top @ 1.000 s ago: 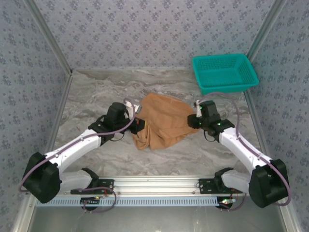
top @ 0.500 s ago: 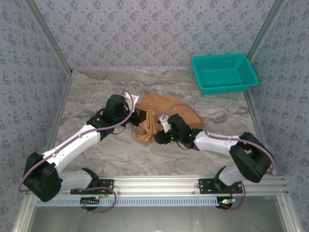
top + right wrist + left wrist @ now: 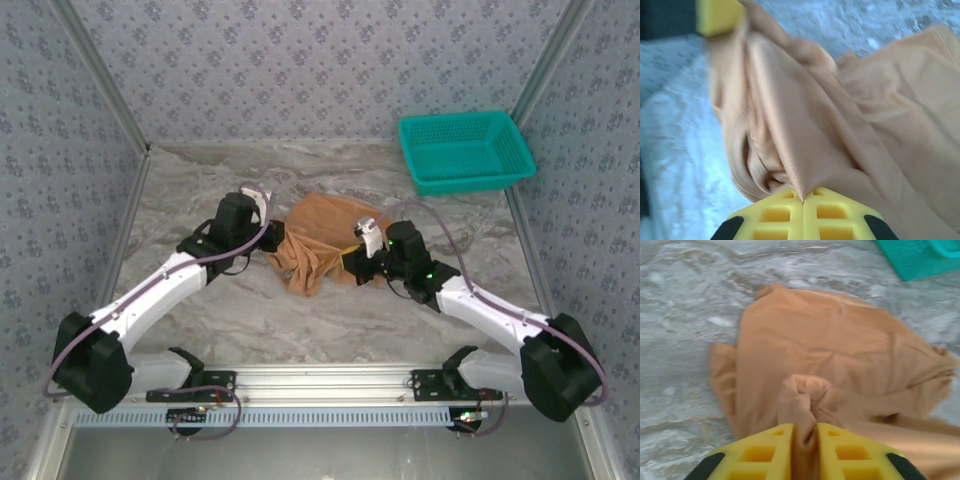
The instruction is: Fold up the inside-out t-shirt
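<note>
Now, left hand [image 3: 804, 429] clamping thick fold of t-shirt [image 3: 318, 235]; right hand [image 3: 803, 196] clamping thin seam edge. T-shirt lying bunched on bench [image 3: 330, 325] between hands. Risk: thin edge slipping out of right hand if hands are pulling apart hard, t-shirt dropping crumpled.

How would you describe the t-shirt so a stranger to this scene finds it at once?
On the grey marbled table, look mid-table between the two arms: a crumpled orange-tan t-shirt, pinched by the left gripper and right gripper. It is the soft cloth; the teal basket is rigid mesh.
</note>
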### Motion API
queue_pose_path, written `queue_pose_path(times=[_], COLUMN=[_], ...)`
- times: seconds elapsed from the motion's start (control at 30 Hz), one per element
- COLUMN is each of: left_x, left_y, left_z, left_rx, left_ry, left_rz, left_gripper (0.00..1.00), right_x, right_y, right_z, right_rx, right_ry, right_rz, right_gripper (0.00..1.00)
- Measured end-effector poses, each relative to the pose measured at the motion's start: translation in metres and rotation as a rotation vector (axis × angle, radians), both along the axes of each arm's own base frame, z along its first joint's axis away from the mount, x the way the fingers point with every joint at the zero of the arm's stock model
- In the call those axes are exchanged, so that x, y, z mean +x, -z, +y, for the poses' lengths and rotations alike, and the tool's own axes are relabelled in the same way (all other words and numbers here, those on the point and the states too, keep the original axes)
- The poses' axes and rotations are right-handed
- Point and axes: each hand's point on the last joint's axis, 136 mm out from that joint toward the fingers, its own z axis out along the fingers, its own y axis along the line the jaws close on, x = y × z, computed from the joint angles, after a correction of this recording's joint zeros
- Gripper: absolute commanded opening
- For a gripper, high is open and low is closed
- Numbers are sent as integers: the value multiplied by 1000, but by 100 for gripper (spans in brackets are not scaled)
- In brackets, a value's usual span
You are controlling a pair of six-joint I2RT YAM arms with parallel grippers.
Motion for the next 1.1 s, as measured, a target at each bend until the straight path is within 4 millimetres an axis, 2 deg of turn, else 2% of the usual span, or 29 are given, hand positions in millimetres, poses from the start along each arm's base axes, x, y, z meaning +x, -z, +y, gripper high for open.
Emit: queue_pose_path(times=[0.13,0.2,0.27,0.33,0.43,0.5,0.57,0.67,0.77,0.93,1.1], left_x=[15,12,1,-22,-63,-82,-92,-99,-98,-89,-74], left_y=[11,12,5,-5,-17,-12,-5,25,47,60,62], left_z=[15,24,24,13,-22,-47,-72,-103,-118,-125,-123], left_rx=[99,123,113,61,-97,-176,-222,-240,-250,-254,-243], left_ry=[-100,-140,-137,-86,53,136,194,241,243,222,190], left_rz=[25,37,28,3,-11,25,72,173,235,251,228], left_gripper=[56,64,69,68,62,59,59,62,63,56,40], right_x=[-2,2,6,10,16,21,25,29,30,29,30], right_y=[-8,-9,-7,-5,-5,-5,-7,-10,-11,-12,-16], right_z=[0,-1,-1,0,2,1,-1,-2,-3,-5,-8], right_rx=[89,119,135,147,176,200,220,242,254,262,270], right_ry=[-18,-2,19,39,65,89,109,125,133,142,147], right_rz=[60,94,130,167,212,236,251,261,270,272,260], right_gripper=[0,0,0,0,0,0,0,0,0,0,0])
